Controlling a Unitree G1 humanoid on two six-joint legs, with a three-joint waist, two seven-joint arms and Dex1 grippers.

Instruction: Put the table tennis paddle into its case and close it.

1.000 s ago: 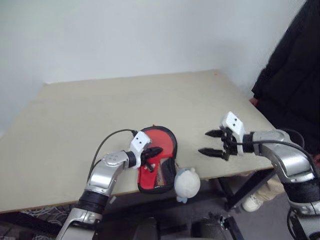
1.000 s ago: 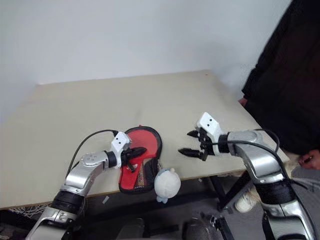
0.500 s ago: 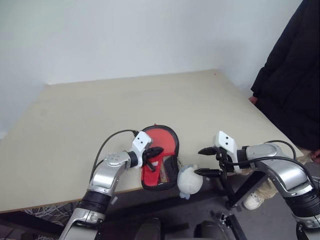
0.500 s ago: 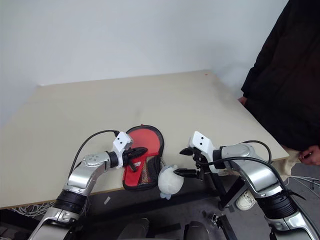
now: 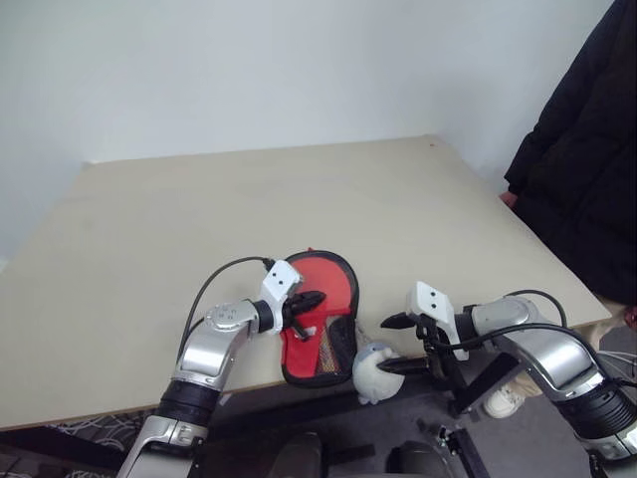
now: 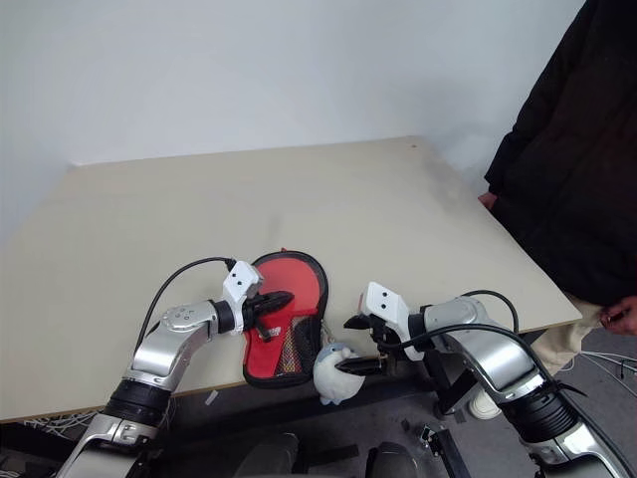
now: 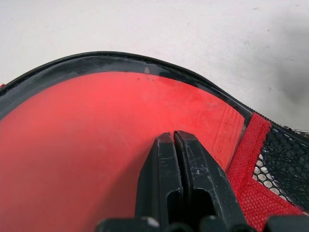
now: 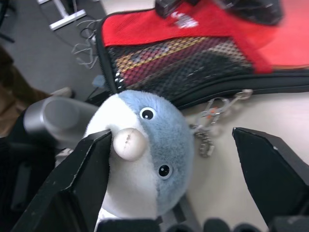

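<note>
The case (image 5: 320, 334), black with mesh and a red panel, lies at the table's near edge. Through its clear side I see the red face of the table tennis paddle (image 5: 331, 282). My left gripper (image 5: 313, 300) is shut with nothing between its fingers, and its tips rest on the clear side over the red face (image 7: 96, 140). A small blue-and-white plush toy (image 8: 145, 159) hangs by a metal clip (image 8: 212, 116) at the case's zipped edge. My right gripper (image 5: 386, 346) is open with the plush toy between its fingers. One finger (image 8: 82, 169) touches the toy's side.
The case overhangs the near edge of the beige table (image 5: 199, 209). A person in a black coat (image 5: 587, 169) stands at the table's right side. Table legs and cables (image 8: 72, 19) show on the floor below the edge.
My right gripper has dropped and drawn in toward the near edge, from beside the case to around the plush toy. My left gripper has stayed on the case.
</note>
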